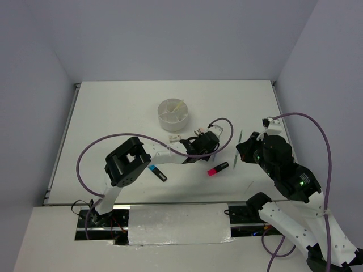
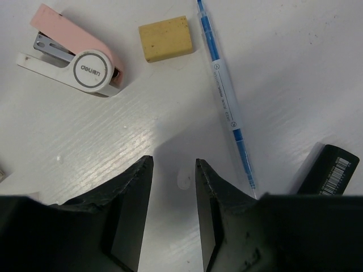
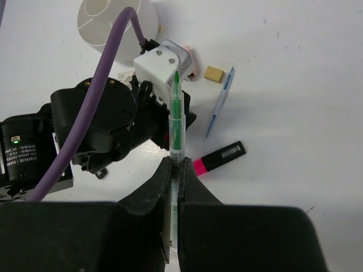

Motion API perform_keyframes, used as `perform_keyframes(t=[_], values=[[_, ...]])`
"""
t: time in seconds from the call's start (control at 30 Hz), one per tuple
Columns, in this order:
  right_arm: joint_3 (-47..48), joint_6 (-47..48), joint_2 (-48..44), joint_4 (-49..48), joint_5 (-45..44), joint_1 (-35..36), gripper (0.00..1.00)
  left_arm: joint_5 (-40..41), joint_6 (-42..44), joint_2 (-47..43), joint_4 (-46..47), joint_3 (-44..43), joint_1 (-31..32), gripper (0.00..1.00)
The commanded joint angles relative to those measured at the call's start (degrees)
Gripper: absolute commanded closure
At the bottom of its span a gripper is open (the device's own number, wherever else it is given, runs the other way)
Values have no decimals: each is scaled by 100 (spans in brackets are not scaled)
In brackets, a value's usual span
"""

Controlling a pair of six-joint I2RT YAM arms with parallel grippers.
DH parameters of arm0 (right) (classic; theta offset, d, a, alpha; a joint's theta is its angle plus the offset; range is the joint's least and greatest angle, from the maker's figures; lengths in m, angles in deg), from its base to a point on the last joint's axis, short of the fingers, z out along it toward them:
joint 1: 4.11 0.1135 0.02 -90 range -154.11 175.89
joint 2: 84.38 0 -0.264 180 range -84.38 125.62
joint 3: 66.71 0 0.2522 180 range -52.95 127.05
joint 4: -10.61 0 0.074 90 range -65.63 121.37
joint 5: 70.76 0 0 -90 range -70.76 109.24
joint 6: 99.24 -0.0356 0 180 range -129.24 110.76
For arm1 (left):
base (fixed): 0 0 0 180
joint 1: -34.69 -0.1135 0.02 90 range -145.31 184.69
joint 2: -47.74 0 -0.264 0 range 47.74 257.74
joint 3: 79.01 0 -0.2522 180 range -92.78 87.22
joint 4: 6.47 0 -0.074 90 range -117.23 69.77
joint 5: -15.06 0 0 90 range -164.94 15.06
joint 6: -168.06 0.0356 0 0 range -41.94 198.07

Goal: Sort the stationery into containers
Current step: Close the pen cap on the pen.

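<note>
The round white container [image 1: 173, 114] stands at mid-table with a yellow pen [image 1: 180, 106] leaning in it. My left gripper [image 2: 174, 170] hovers open over bare table, nothing between its jaws. Just ahead of it lie a beige eraser [image 2: 165, 38] and a light-blue pen [image 2: 227, 96]. My right gripper [image 3: 175, 164] is shut on a green pen [image 3: 177, 124], held up off the table and pointing away from the wrist. A pink-and-black highlighter [image 1: 218, 168] lies between the two arms, and a blue-and-black highlighter [image 1: 157, 173] rests left of it.
A pink and white stapler [image 2: 71, 56] lies left of the eraser. A small white block [image 1: 173, 137] sits below the cup. The left arm [image 3: 102, 124] and its purple cable stretch across the middle, close to the green pen's tip.
</note>
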Motion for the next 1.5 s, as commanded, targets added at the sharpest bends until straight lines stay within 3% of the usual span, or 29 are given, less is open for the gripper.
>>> perform_keyframes(t=[0.0,0.07,0.27,0.43,0.67,0.77,0.97,1.03,1.07,1.1,1.2,1.3,1.33,1.47], values=[[118,118,-51,-61,71,-33,100,-88,59,56,274,-42,-52,52],[118,135,-43,-61,71,-25,100,-106,60,108,231,-121,-60,57],[30,179,-16,-105,106,-33,100,-168,77,117,274,-121,-69,58],[-14,197,1,-157,132,-34,100,-229,77,152,283,-130,-87,67],[-110,214,-25,-236,176,-33,100,-229,-125,-145,274,115,-139,98],[-189,320,-51,-368,360,-33,100,-317,-292,-681,257,449,-253,100],[-532,557,106,-1018,1335,-16,100,-940,-476,-2648,-77,1398,-613,100],[-637,653,273,-1413,1773,-25,100,-1519,-555,-3562,-252,1748,-946,100],[-699,785,517,-1553,2411,-7,100,-1878,-643,-4200,-323,1899,-1105,100],[-717,838,676,-1755,2722,28,100,-2656,-705,-4511,-367,2013,-1298,100],[-656,1048,1351,-2037,3303,492,100,-3986,-837,-5460,-882,2235,-2211,100],[-392,1356,1785,-2231,3069,1449,100,-4543,-688,-6069,-1630,1989,-2677,100],[-261,1418,1838,-2266,3007,1617,100,-5076,-653,-6192,-1729,1945,-2784,100],[-172,1576,1899,-2636,3330,1821,100,-6353,-477,-6693,-2099,1795,-3118,100]])
